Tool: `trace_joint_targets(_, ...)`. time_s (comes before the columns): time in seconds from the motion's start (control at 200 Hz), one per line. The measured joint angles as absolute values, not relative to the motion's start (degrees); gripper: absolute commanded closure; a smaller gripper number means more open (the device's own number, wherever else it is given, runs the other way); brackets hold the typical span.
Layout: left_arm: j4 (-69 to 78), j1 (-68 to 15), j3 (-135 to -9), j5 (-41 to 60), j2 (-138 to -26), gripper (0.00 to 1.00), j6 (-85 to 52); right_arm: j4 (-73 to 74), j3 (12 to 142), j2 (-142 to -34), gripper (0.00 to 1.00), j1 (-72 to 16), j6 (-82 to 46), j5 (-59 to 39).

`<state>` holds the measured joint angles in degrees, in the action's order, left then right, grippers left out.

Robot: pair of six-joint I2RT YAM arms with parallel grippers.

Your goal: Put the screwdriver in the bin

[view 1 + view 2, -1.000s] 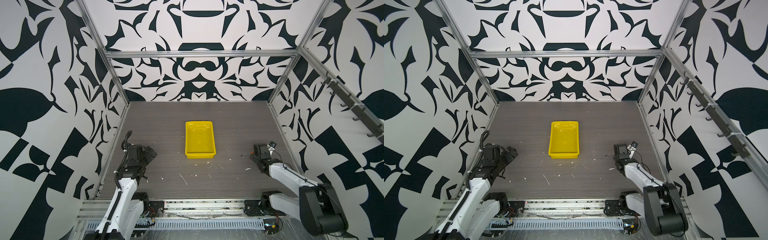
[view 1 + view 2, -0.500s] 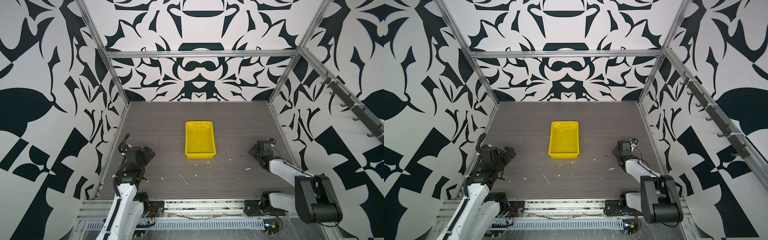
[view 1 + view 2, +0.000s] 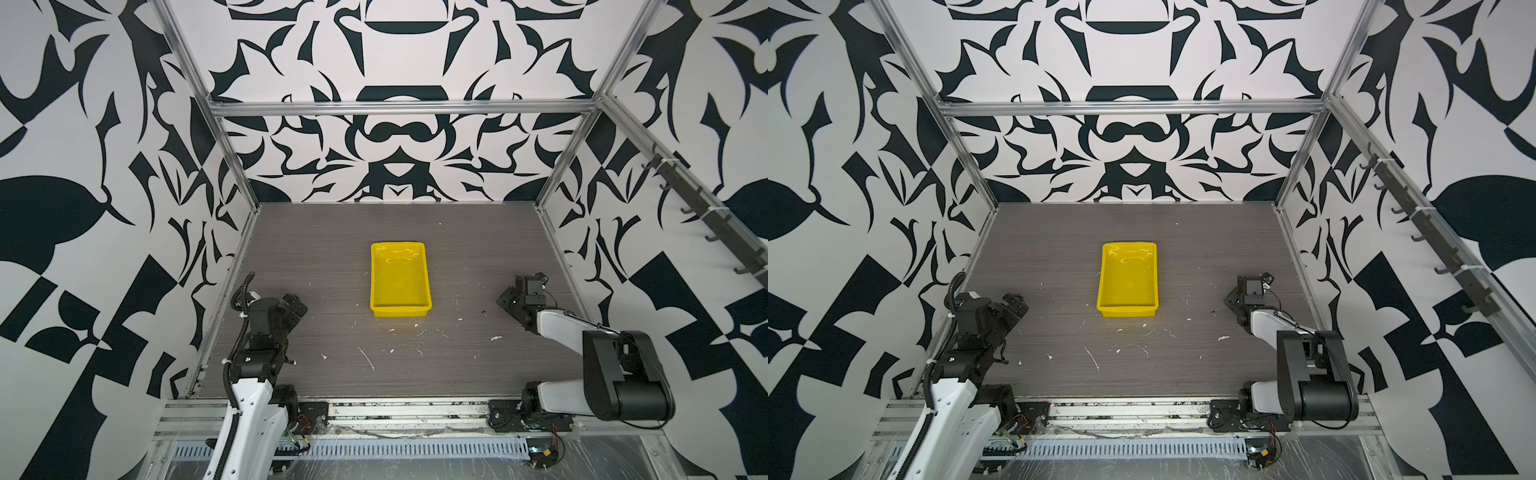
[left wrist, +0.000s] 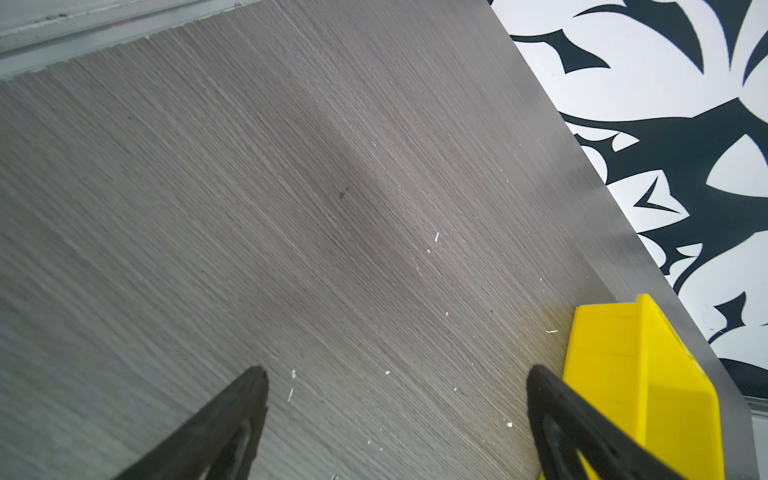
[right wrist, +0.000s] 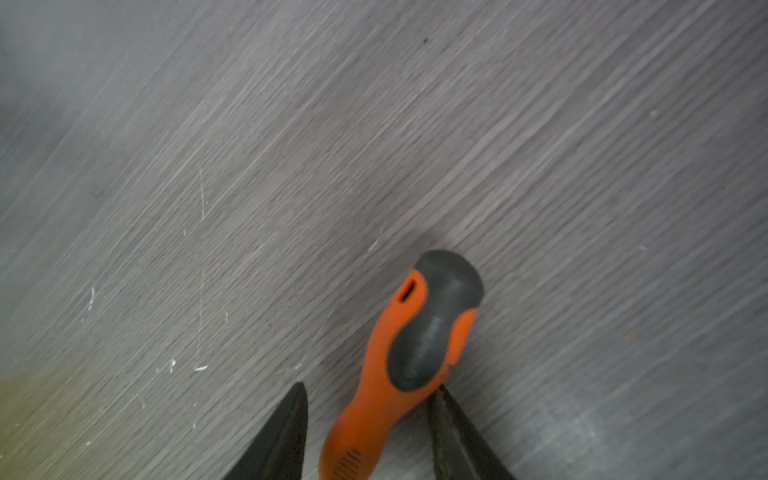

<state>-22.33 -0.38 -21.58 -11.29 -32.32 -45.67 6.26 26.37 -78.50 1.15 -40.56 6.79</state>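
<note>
Orange screwdriver (image 5: 415, 340) handle between right pincer (image 5: 370, 386) tips (shaft cut off).

No readable text or numbers anywhere (the black-and-white patterned wall panels (image 3: 399, 158) are just swirly shapes).

Orange screwdriver (image 5: 415, 345) with dark grey grip patches lies on the desk (image 5: 166, 166), well right of the empty, shallow yellow bin (image 3: 400, 309).
</note>
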Motion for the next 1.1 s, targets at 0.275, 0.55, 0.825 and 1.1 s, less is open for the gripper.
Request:
trace_joint_targets(0.275,-20.47,-0.38,-18.46,-9.50,-34.35,0.00,-48.07,5.34,27.81,-80.09,0.62,1.15,-40.80,7.07)
trace_joint_targets(0.55,-19.29,-0.38,-18.46,-6.55,-35.18,0.00,-48.36,4.32,28.47,-80.47,0.60,1.15,-40.86,7.31)
trace_joint_targets(0.825,-18.41,-0.38,-18.17,-5.89,-34.20,0.00,-48.77,1.58,32.38,-83.79,0.70,1.15,-40.97,7.94)
trace_joint_targets(1.1,-5.87,-1.96,-12.23,2.90,-35.88,0.00,-44.64,0.73,33.82,-85.17,0.85,1.17,-40.53,7.75)
